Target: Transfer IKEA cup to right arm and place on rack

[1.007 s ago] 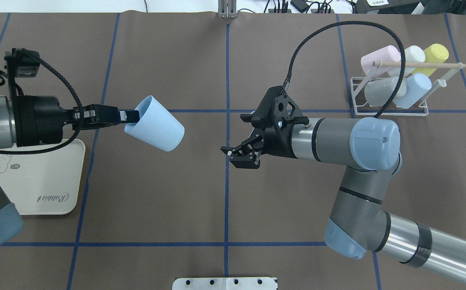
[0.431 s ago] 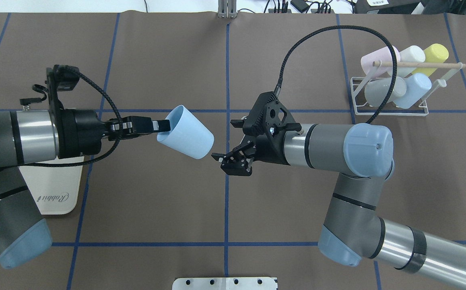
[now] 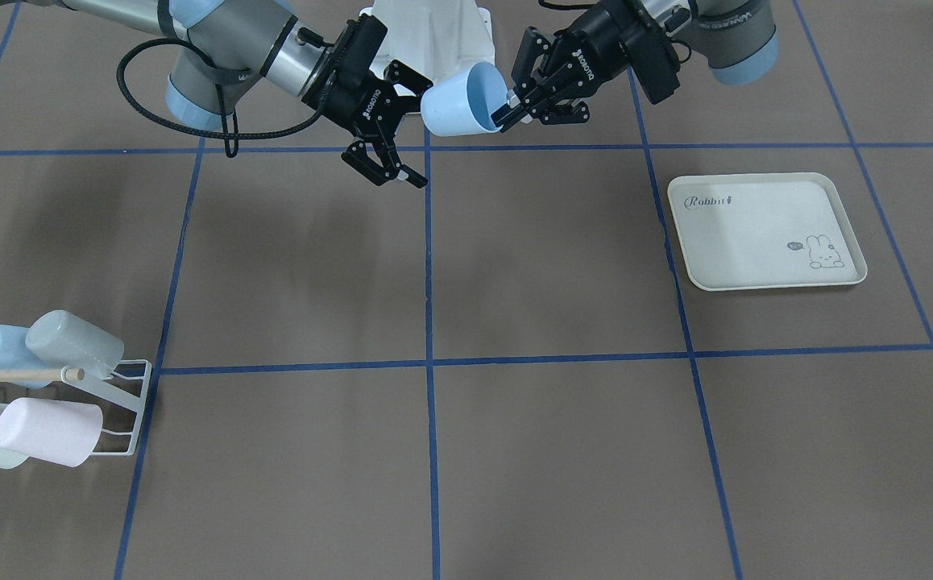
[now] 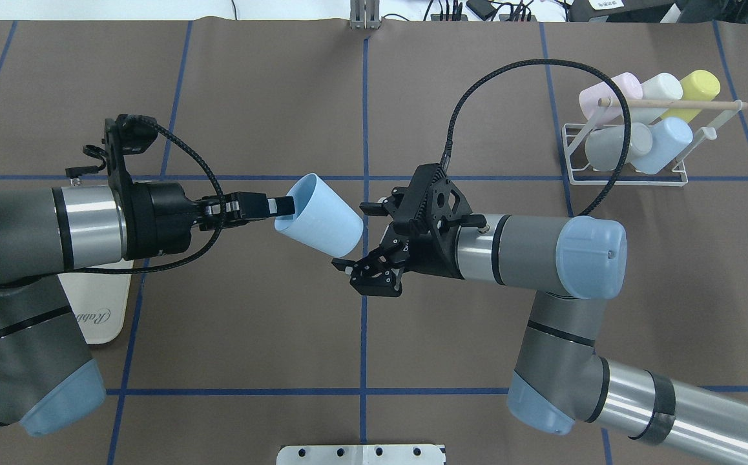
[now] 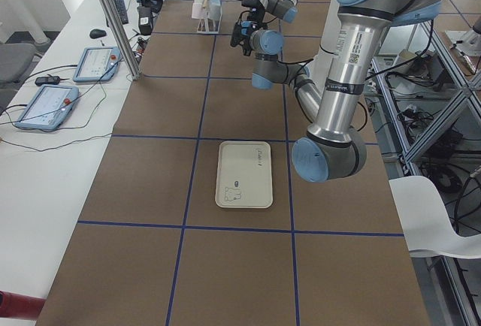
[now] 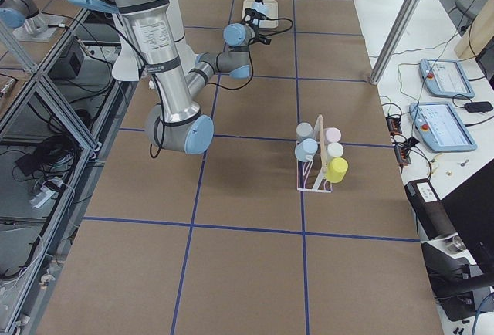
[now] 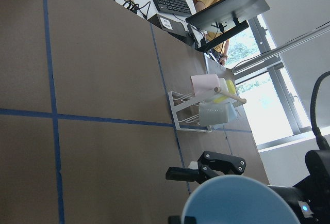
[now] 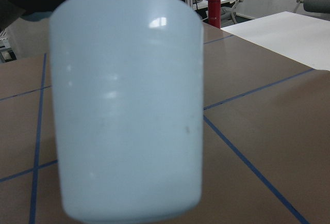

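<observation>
1. Left gripper (image 4: 281,210): fingers nearly shut, pinching the cup (image 4: 322,216) by its rim, one finger inside and one outside. The cup is in the air and tilted, its base pointing away from these fingers.
2. Right gripper (image 4: 360,237): fingers spread wide, holding nothing. The cup base is just at their tips, nearer the upper one.
3. Risk: closing now catches only the base end. The wall is smooth and tapered, so a tip pinch may squirt the cup out.
4. Risk: with the cup off-centre, one finger lands first and levers it in the thin rim pinch.
5. Risk: the left fingers let go before the right pair bites, and the cup drops to the table (image 4: 251,323).
6. Rack (image 4: 626,183): well behind the right fingers, carrying five cups. No free prong can be made out, but a knock there seems unlikely.
</observation>
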`<action>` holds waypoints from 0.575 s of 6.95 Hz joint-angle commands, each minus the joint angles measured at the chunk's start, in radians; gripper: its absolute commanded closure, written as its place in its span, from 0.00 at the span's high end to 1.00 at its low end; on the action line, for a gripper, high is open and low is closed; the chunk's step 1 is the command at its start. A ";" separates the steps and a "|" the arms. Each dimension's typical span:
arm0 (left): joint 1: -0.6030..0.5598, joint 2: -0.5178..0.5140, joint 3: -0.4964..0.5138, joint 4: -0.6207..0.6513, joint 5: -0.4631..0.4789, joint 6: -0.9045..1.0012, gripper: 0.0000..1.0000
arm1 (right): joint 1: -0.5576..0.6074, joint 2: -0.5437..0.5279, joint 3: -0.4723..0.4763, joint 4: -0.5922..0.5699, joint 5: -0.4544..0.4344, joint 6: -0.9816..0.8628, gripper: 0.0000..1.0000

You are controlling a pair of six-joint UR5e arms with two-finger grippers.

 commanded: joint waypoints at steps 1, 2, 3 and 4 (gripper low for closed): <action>0.013 -0.004 0.023 0.000 0.003 0.001 0.00 | -0.021 0.003 -0.011 0.033 -0.030 -0.005 0.96; 0.016 -0.004 0.028 0.000 0.003 0.001 0.00 | -0.022 0.003 -0.011 0.033 -0.028 -0.005 0.96; 0.016 -0.004 0.035 0.000 0.005 0.001 0.00 | -0.024 0.003 -0.010 0.037 -0.030 -0.005 0.96; 0.016 -0.008 0.048 0.000 0.005 0.001 0.00 | -0.025 0.003 -0.010 0.047 -0.030 -0.005 0.96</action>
